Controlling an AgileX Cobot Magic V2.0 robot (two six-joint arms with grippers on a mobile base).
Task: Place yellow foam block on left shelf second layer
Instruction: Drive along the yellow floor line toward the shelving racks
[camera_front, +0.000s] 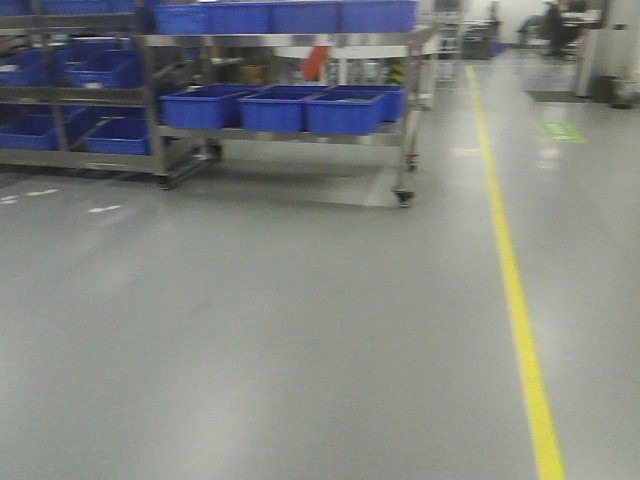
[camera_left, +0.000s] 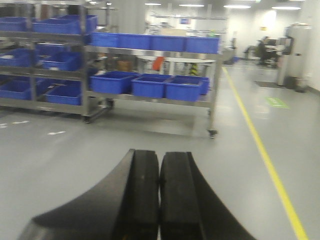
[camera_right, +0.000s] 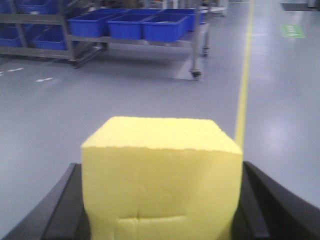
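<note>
- We are gripping the yellow foam block (camera_right: 162, 170) in our right claw (camera_right: 165, 215), squeezed between its fingers.
- We are holding our left claw (camera_left: 160, 195) closed, pads touching.
- We are facing shelves (camera_front: 250, 133) of blue bins (camera_front: 345, 112), well apart from us.

Ahead of me the grey floor (camera_front: 250, 330) runs out to two wheeled metal racks standing side by side. The left shelf (camera_front: 80, 157) holds blue bins (camera_front: 105, 68) on several levels. The right rack (camera_front: 300, 41) carries a row of bins (camera_front: 275, 108) on its lower level and more on top. A yellow line (camera_front: 515, 290) runs away on my right, with a green floor mark (camera_front: 562, 131) beyond it.
</note>
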